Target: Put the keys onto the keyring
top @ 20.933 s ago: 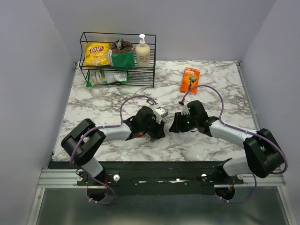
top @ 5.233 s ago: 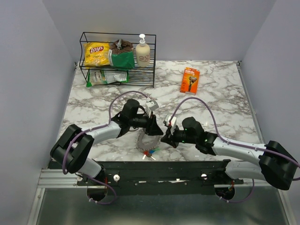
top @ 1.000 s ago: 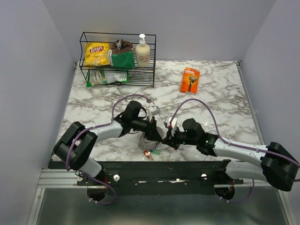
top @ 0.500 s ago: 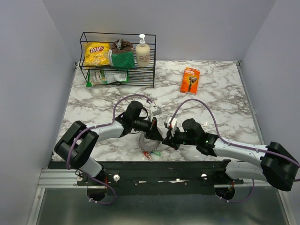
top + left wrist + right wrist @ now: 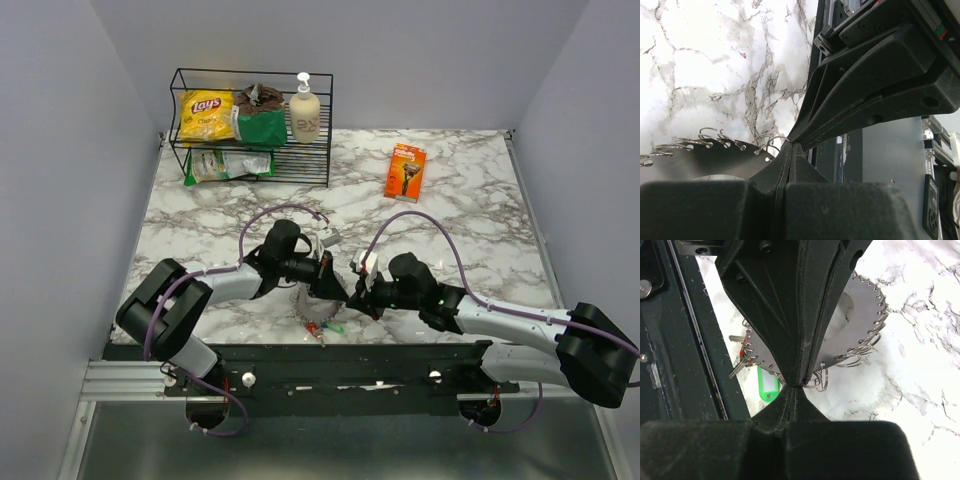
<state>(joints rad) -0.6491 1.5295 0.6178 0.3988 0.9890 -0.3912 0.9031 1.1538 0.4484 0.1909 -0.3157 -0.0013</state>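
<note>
The keyring [image 5: 312, 306] is a grey metal disc with small split rings round its rim, near the table's front edge; the right wrist view shows its face [image 5: 857, 322], the left wrist view its edge [image 5: 700, 156]. The keys [image 5: 738, 366] hang in a bunch from its near rim, with a red head and a green tag [image 5: 768, 388]; from above they show as a small bunch [image 5: 320, 328]. My left gripper [image 5: 338, 292] [image 5: 790, 146] and right gripper [image 5: 355, 296] [image 5: 797, 387] are both shut, meeting tip to tip at the rim beside loose split rings [image 5: 816, 380]. Whether either pinches a ring is hidden.
A black wire rack [image 5: 250, 125] with a chip bag, a green bag and a pump bottle stands at the back left. An orange razor box [image 5: 405, 171] lies at the back centre. The black front rail [image 5: 330, 350] runs just below the keys.
My left gripper's jaws have closed over the last second, right at the keyring's rim. The right gripper and the keyring have hardly moved in that second.
</note>
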